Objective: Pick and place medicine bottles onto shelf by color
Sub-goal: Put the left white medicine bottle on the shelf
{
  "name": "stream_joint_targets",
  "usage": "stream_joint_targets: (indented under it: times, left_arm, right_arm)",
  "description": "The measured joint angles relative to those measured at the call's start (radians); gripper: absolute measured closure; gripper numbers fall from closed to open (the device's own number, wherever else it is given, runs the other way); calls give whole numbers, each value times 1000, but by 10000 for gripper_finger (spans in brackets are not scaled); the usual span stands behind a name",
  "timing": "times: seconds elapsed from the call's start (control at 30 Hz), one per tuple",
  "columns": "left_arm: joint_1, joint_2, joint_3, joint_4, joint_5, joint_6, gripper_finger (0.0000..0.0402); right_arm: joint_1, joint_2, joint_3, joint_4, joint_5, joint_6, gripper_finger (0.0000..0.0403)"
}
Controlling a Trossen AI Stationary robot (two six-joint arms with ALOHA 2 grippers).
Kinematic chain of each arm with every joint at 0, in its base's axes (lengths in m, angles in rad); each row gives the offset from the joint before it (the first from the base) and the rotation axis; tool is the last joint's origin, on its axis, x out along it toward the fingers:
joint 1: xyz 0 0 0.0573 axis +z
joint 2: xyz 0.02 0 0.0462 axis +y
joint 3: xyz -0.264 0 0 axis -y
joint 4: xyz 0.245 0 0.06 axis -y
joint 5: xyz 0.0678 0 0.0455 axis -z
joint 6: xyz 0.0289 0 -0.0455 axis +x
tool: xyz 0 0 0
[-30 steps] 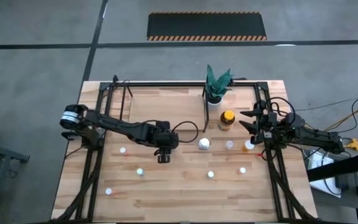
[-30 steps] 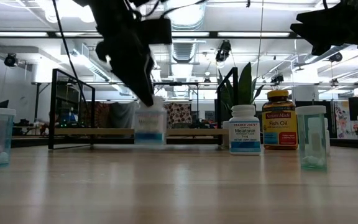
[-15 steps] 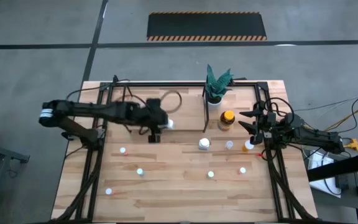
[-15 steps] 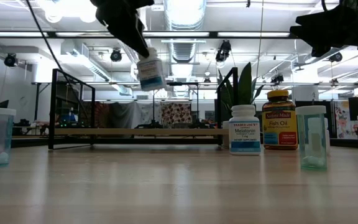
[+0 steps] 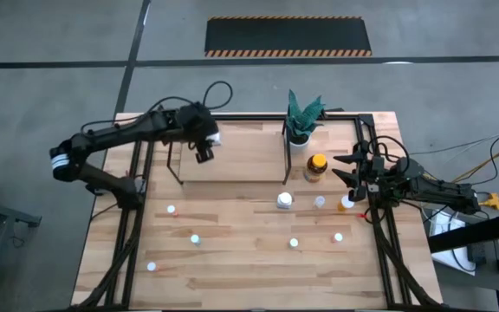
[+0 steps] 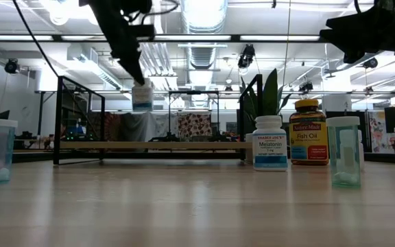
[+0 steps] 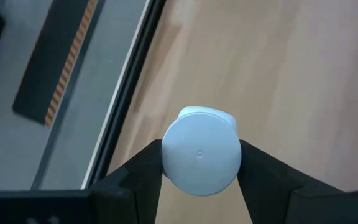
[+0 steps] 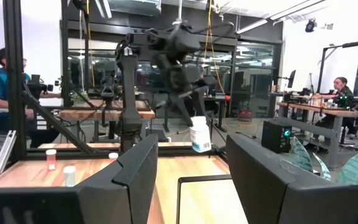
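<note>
left fingers (image 7: 201, 180) clamped on white-capped bottle (image 7: 201, 154), raised above shelf (image 5: 249, 156). right fingers (image 8: 188, 180) spread apart, empty, parked at surface's (image 5: 232, 260) right edge.

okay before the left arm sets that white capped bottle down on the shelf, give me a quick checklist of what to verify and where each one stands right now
1. Grip: left tool clamps the white-capped bottle on both sides of its cap. Ok.
2. Position: the bottle hangs over the shelf, near its left end. Ok.
3. Height: in the low view the bottle is well above the shelf panel, so it has to come down before release. Not ok yet.
4. Landing spot: the wood under the bottle looks bare. Ok.
5. Other arm: right tool waits open at the table's right edge, apart from the shelf. Ok.
6. Colour zone: no bottles stand on the shelf to match against. Cannot tell.
</note>
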Motion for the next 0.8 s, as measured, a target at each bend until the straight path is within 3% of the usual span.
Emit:
stream_joint_targets:
  times: [0.3, 0.8]
  left_arm:
    - [75, 76, -19, -34, 1, 61, 240]
    - [84, 121, -66, -33, 1, 135, 239]
  right_arm:
    - [0, 0, 0, -2, 0, 0, 220]
    - [0, 0, 0, -7, 0, 0, 220]
